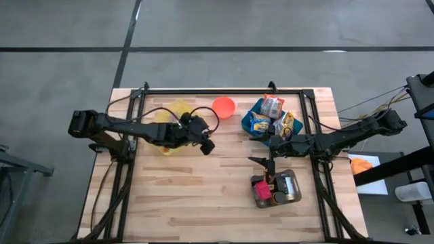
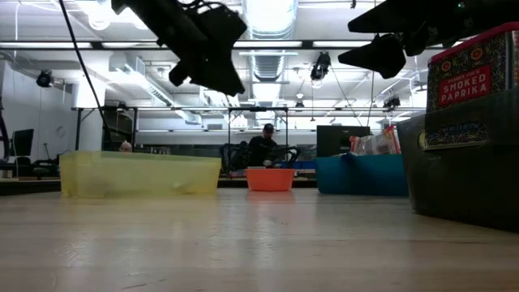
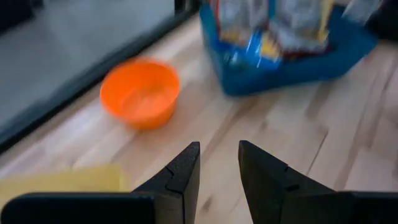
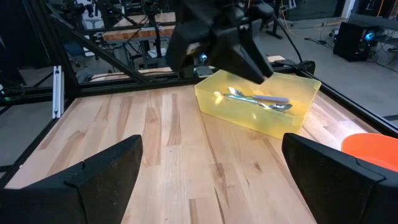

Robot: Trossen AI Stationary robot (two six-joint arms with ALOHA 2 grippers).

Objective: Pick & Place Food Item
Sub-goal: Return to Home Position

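Several food packets [image 1: 272, 107] stand in a blue bin [image 1: 248, 125] at the table's far right. An orange bowl [image 1: 224, 106] sits left of it. My left gripper [image 1: 207, 145] hangs above the table between the yellow bin [image 1: 178, 107] and the bowl. In the left wrist view its fingers [image 3: 219, 149] stand a narrow gap apart with nothing between them, pointing toward the bowl [image 3: 140, 93] and blue bin [image 3: 292, 65]. My right gripper [image 1: 262, 150] hovers wide open near the blue bin, its fingers [image 4: 211, 146] bare.
The yellow bin [image 4: 255, 102] holds metal cutlery. A dark tray [image 1: 291, 184] with a red smoked-paprika tin [image 2: 470, 77] and jars stands near the right front. Bare wood lies across the table's middle and near left. A person sits in the room beyond the table [image 2: 263, 146].
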